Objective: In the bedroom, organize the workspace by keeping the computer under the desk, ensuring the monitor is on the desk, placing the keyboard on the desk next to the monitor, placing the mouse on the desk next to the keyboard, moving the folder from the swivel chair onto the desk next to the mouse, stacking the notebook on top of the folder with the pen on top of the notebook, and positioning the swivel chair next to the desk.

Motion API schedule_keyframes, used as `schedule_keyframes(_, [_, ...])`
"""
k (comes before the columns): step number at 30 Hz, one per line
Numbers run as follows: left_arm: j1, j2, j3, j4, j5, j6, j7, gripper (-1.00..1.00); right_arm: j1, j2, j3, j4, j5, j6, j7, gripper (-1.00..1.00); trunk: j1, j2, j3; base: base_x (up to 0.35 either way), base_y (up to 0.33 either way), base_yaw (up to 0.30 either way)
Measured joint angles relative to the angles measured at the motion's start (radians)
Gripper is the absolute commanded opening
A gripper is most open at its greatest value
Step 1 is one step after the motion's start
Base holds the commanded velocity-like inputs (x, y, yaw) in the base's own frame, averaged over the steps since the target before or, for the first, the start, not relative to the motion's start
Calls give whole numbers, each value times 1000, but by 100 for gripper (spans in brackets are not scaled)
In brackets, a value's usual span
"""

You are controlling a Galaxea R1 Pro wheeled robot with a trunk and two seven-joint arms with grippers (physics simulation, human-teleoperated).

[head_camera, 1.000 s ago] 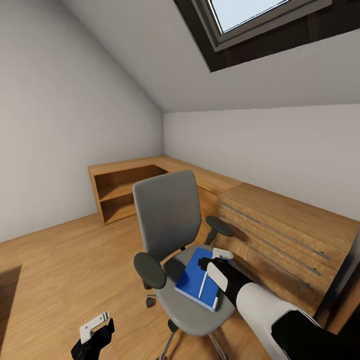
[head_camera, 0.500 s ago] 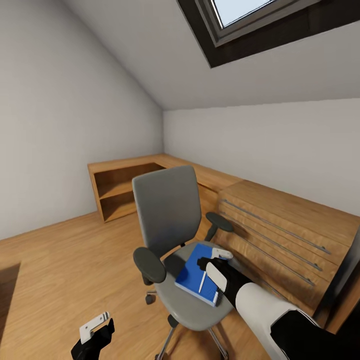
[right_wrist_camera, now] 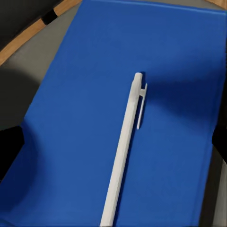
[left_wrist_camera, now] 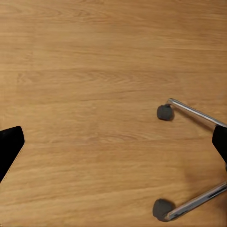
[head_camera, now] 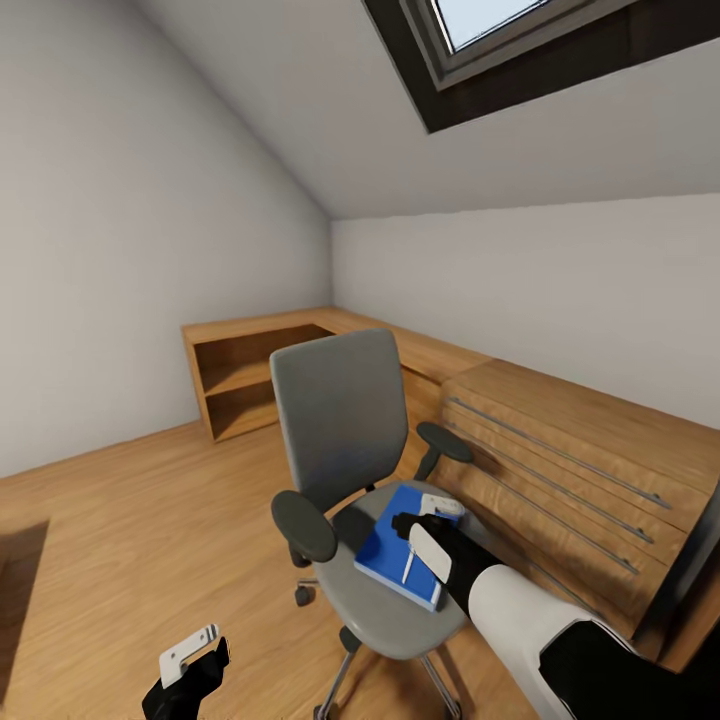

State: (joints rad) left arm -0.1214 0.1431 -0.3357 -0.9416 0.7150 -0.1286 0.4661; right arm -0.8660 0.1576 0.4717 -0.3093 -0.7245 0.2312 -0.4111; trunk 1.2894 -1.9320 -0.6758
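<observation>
Fingers of the right gripper (head_camera: 432,528) stand apart, hovering over the thin white pen (right_wrist_camera: 124,147) lying on the flat blue folder (head_camera: 398,548) on the grey padded swivel chair (head_camera: 345,470). Light, stiff and probably prone to rolling, the pen looks best pinched mid-shaft. The left gripper (head_camera: 190,655) hangs low near the wooden floor (left_wrist_camera: 94,71); its opening cannot be told.

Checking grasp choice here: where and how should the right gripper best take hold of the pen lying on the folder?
Probably mid-barrel, from straight above, fingers straddling its width. The pen lies flat on the folder, thin and long, so only its sides offer purchase; stay below the clip end.
</observation>
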Motion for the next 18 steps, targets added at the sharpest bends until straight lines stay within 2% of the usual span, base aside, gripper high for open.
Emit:
schedule_keyframes(5, [0, 0, 0, 0, 0, 0, 0, 100, 0, 0, -1, 0, 0, 0, 0, 100, 0, 0, 0, 0, 0, 150])
schedule_keyframes(18, [0, -1, -2, 0, 0, 0, 0, 100, 0, -2, -3, 1, 0, 1, 0, 100, 0, 0, 0, 0, 0, 15])
